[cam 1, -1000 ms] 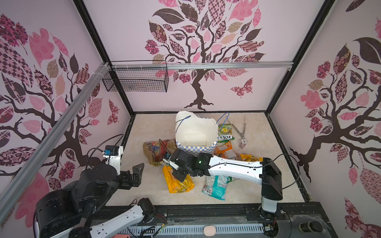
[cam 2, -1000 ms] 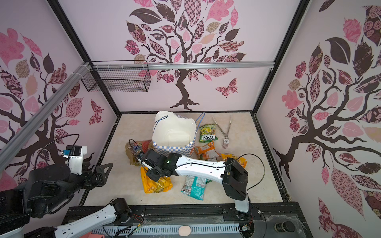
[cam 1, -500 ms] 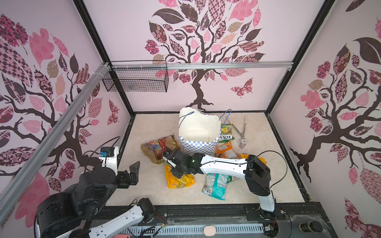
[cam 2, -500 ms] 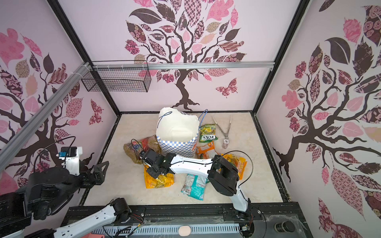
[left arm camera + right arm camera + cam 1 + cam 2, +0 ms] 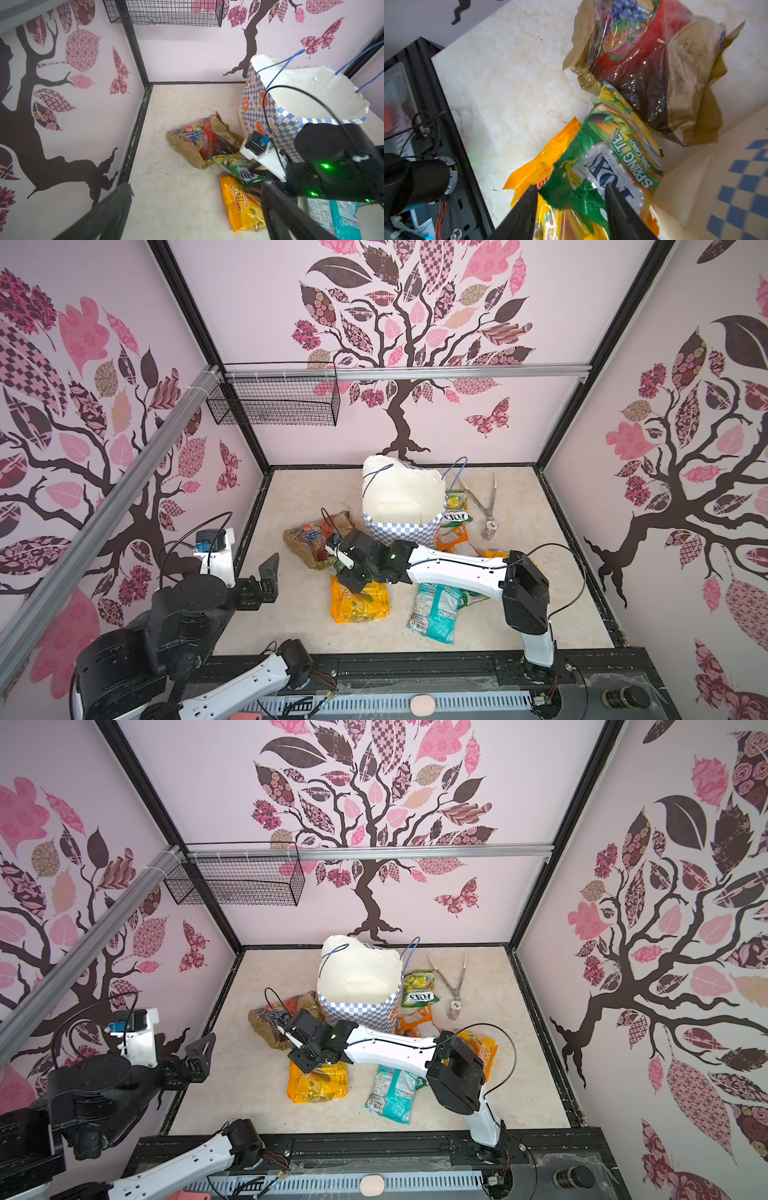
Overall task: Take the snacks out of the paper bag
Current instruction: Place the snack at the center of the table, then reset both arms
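The paper bag [image 5: 399,529] [image 5: 357,1011] stands upright behind the middle, its mouth open and only its cream inside showing. My right gripper [image 5: 571,195] [image 5: 347,572] hangs low at the bag's front left, open. The crumpled edge of a green FOX'S snack [image 5: 612,145] [image 5: 236,166] lies loose between its fingers, resting on a yellow-orange packet [image 5: 359,603] [image 5: 542,166] and against a brown-red packet [image 5: 311,539] [image 5: 643,52]. A teal packet [image 5: 436,610], another green FOX'S packet [image 5: 456,510] and an orange packet [image 5: 457,539] lie right of the bag. My left gripper [image 5: 196,187] [image 5: 270,572] is open and holds nothing, near the left wall.
Metal tongs [image 5: 486,502] lie at the back right of the floor. A black wire basket [image 5: 274,400] hangs on the back wall at the left. My right arm [image 5: 457,568] stretches across the packets in front of the bag. Dark frame rails edge the floor.
My right gripper has gone from shut to open, and the green packet now lies loose between its fingers. The right arm's elbow has swung. The left arm has barely shifted.
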